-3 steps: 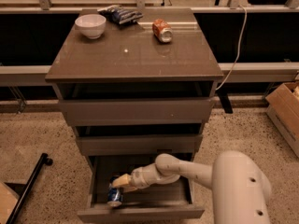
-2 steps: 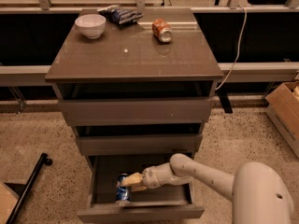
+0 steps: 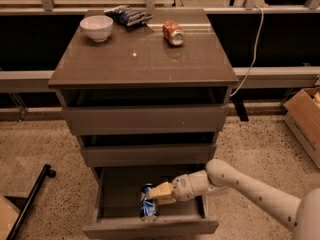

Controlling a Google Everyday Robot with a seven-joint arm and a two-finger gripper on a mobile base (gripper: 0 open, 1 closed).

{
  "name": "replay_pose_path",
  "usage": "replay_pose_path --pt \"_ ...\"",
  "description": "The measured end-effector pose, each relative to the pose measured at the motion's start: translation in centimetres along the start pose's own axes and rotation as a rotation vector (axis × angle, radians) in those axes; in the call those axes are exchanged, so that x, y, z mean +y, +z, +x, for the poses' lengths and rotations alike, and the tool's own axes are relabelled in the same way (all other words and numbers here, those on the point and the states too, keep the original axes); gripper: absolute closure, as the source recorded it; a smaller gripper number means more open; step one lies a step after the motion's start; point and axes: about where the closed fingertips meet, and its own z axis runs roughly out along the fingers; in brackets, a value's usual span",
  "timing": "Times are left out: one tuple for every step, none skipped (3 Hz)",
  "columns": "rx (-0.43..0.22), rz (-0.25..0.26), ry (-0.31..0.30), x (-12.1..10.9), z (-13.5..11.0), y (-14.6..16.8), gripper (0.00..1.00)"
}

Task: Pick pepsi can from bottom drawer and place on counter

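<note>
The blue pepsi can [image 3: 147,206] is held upright in the air over the open bottom drawer [image 3: 150,228], near its front middle. My gripper [image 3: 156,194] reaches over the drawer from the right on a white arm, and its cream fingers [image 3: 161,190] sit around the can's upper part. The can's base is well clear of the drawer floor. The counter [image 3: 145,59] is the glossy grey-brown top of the cabinet, far above the gripper.
On the counter stand a white bowl [image 3: 96,27], a dark blue snack bag [image 3: 128,16] and an orange-red can [image 3: 173,33] lying on its side. Two shallower drawers sit above the bottom one. A cardboard box [image 3: 305,119] is at the right, a black bar [image 3: 30,199] at the lower left.
The camera has not moved. My gripper and the can are higher and further right, over the drawer, and the can now stands more upright in the fingers.
</note>
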Motion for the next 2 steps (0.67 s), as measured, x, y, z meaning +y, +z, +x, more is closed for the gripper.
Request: replay_pose_path --pt "0.019 0.091 -0.027 4.7 1.6 -3.7 1.0" --pt "0.027 0.206 -0.081 9.4 1.4 -7.3 1.0"
